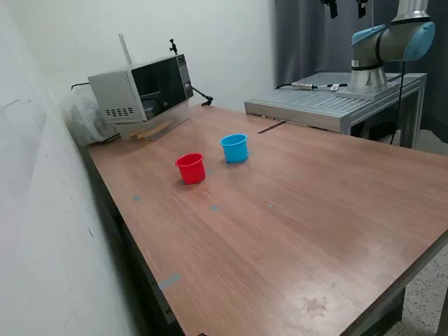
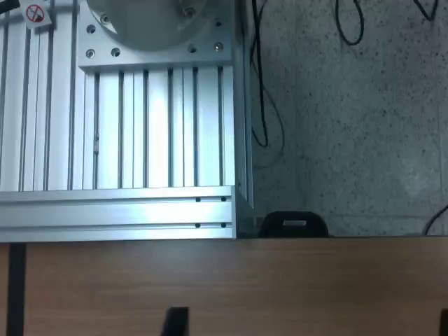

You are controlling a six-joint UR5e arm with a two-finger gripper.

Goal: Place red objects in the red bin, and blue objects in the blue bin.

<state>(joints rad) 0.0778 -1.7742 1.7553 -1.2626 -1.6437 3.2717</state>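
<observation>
The red bin (image 1: pixel 190 169), a small red cup, stands upright on the wooden table (image 1: pixel 301 217). The blue bin (image 1: pixel 234 148), a light-blue cup, stands just beside it, toward the exterior view's right. No other loose red objects or blue objects show in either view. Only the arm's base and lower joints (image 1: pixel 388 43) appear, on the metal stand at the back of the exterior view's right, and my gripper's fingertips at the picture's top edge. In the wrist view, two dark fingertips (image 2: pixel 175 322) of my gripper (image 2: pixel 309 323) peek in, far apart, with only bare table (image 2: pixel 224 280) between them.
A grey microwave (image 1: pixel 143 87) sits at the table's far corner on the exterior view's left, by the white wall. The ribbed aluminium stand (image 2: pixel 119 140) borders the table's back edge, with cables (image 2: pixel 262 105) on the speckled floor beside it.
</observation>
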